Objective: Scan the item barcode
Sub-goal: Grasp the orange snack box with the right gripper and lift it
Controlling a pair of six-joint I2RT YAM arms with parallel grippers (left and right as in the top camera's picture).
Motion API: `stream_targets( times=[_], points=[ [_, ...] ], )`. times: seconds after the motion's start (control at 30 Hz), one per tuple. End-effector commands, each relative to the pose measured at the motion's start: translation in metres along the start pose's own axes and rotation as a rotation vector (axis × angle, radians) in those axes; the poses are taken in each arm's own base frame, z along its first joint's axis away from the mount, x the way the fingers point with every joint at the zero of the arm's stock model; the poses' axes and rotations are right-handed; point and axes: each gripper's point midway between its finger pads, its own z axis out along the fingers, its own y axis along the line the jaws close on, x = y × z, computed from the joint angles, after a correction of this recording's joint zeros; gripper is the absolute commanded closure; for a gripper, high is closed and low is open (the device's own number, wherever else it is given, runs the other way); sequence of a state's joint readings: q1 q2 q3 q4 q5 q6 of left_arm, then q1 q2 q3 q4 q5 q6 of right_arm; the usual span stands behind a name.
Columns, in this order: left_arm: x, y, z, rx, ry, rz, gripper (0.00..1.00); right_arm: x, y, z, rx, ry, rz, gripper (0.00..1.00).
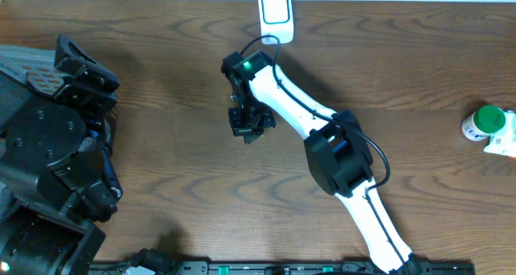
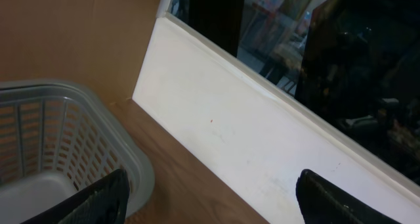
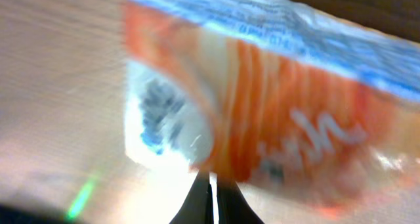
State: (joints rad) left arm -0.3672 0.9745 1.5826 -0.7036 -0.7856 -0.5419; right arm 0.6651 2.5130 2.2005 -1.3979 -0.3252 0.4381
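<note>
Even, sharp overhead light; right wrist's orange packet [image 3: 262, 106] is blurred, glaring white.

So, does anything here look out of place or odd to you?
Nothing looks spilled or broken. The one odd sight is the right wrist view: an orange-and-blue packet fills it, blurred, seemingly pinched by the shut right gripper. The left gripper hangs open beside a basket.

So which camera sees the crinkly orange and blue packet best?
The right wrist view: the orange and blue packet fills the picture, blurry, and looks pinched at the tips of the right gripper. In the overhead view the arm hides it. The left wrist view shows none of it.
</note>
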Motion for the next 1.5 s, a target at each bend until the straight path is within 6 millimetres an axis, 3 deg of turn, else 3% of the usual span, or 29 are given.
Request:
stream_targets(
  times=[0.0,0.03,0.1,0.17,0.23,0.33,0.5,0.63,0.83,1.13,1.47],
  points=[
    [-0.004,0.003,-0.001,-0.014,-0.014,0.009,0.18,0.004,0.012,-0.03,-0.064,-0.016,-0.019,0.94],
    [-0.004,0.003,-0.001,-0.014,-0.014,0.009,0.19,0.011,0.013,-0.038,-0.063,-0.013,-0.019,0.87],
    [-0.004,0.003,-0.001,-0.014,-0.014,0.009,0.19,0.025,0.016,-0.054,-0.058,-0.01,-0.027,0.61],
    [-0.004,0.003,-0.001,-0.015,-0.014,0.01,0.19,0.034,0.02,-0.066,-0.055,-0.024,-0.041,0.01],
    [-0.004,0.003,-0.001,-0.014,-0.014,0.009,0.19,0.031,0.02,-0.077,-0.033,-0.078,-0.051,0.01],
    [-0.004,0.003,-0.001,-0.015,-0.014,0.01,0.19,0.004,0.013,-0.084,0.031,-0.212,-0.055,0.01],
    [-0.004,0.003,-0.001,-0.014,-0.014,0.009,0.19,-0.03,0.011,-0.08,0.039,-0.323,-0.047,0.01],
    [-0.004,0.003,-0.001,-0.014,-0.014,0.009,0.18,-0.045,-0.016,-0.08,0.16,-0.395,0.083,0.01],
    [-0.004,0.003,-0.001,-0.015,-0.014,0.01,0.18,-0.053,-0.02,-0.082,0.175,-0.429,0.118,0.01],
    [-0.004,0.003,-0.001,-0.015,-0.014,0.01,0.19,-0.063,-0.028,-0.045,0.183,-0.383,0.218,0.01],
    [-0.004,0.003,-0.001,-0.014,-0.014,0.009,0.19,-0.069,-0.021,-0.027,0.168,-0.373,0.205,0.01]
  ],
)
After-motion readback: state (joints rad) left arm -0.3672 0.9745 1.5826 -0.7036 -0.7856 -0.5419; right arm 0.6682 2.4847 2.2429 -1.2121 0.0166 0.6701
